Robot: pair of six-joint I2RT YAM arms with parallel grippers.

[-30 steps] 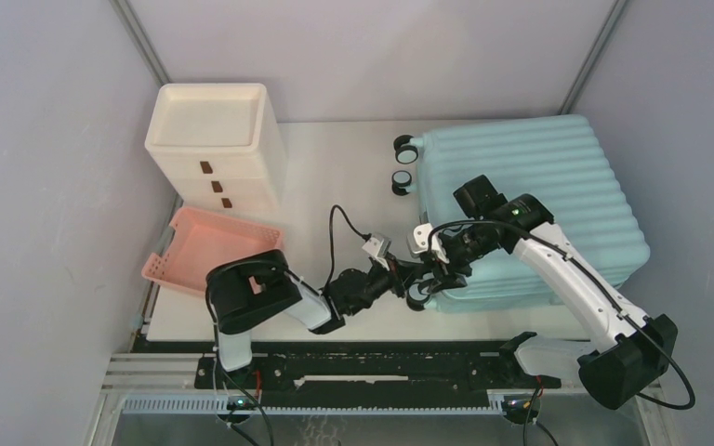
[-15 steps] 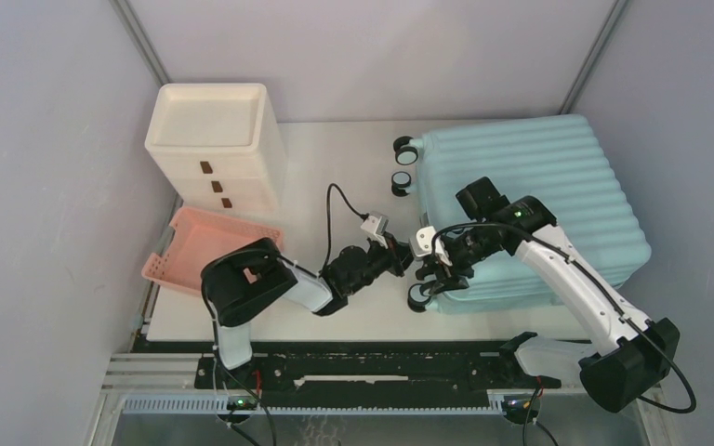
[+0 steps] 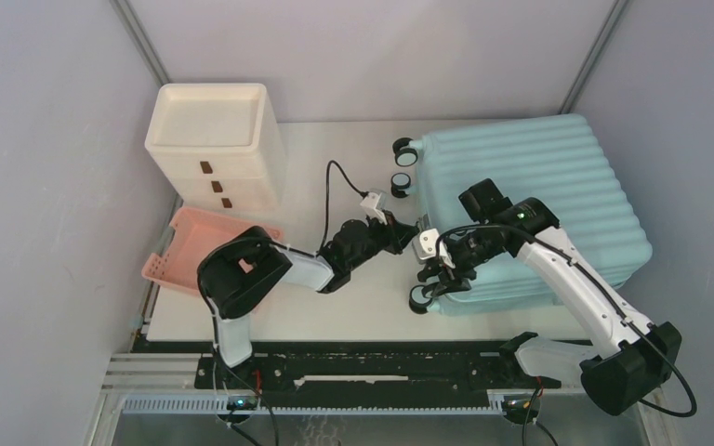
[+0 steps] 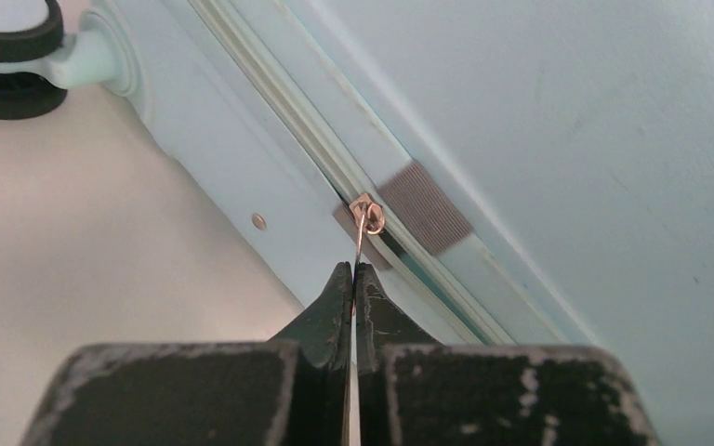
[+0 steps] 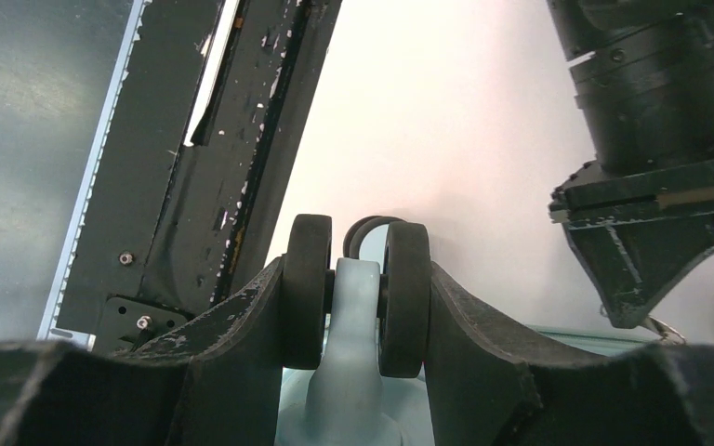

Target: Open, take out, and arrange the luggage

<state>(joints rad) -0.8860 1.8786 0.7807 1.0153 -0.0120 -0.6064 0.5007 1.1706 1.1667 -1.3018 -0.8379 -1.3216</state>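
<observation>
- A white tabletop (image 3: 335, 167) is sitting between pale grey walls (image 3: 56, 186), carrying a cream-white drawer cabinet (image 3: 214, 139) at ten o'clock.
- The pale aqua-blue ribbed hard-shell suitcase (image 3: 539, 177) is lying flat and partly unzipped at two o'clock.
- The left gripper (image 4: 353, 279) is pinching the thin gold zipper pull (image 4: 368, 219) between pressed-together jaws.
- The right gripper (image 5: 358, 279) is clamping its jaws around the stem of the black twin caster wheel (image 5: 406, 297).

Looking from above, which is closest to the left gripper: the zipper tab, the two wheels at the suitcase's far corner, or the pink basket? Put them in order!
1. Zipper tab: pinched in the left gripper, on the luggage's left edge.
2. Far wheels: just beyond the gripper, at the luggage's far-left corner.
3. Pink basket: well off to the left, by the table's edge.
</observation>
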